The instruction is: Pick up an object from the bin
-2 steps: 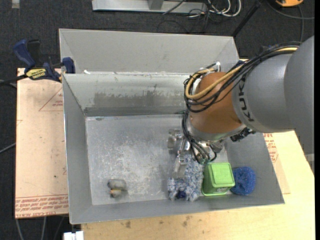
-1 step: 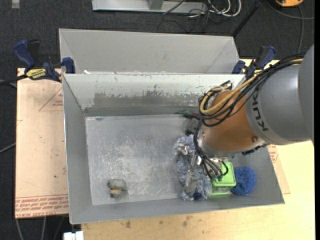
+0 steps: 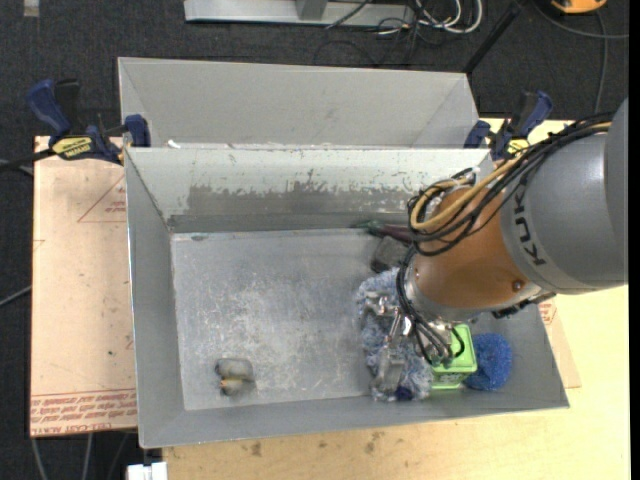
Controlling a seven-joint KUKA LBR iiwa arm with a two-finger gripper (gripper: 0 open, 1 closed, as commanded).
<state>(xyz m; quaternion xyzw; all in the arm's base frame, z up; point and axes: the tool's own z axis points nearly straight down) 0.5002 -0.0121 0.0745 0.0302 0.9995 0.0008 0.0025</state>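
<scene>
My gripper (image 3: 402, 336) is low in the bin's right front part, pressed into a crumpled blue-and-white cloth-like thing (image 3: 374, 300) that runs from the gripper down to the front wall. A bright green block (image 3: 458, 354) lies just right of the gripper, partly under the arm. Beside it, further right, sits a blue spongy lump (image 3: 491, 361). Whether the cloth is held I cannot see.
A small beige and grey lump (image 3: 233, 375) lies alone at the front left of the bin floor. A dark object (image 3: 386, 255) pokes out near the back wall, just behind the arm's orange cover. The arm hides the right side of the bin.
</scene>
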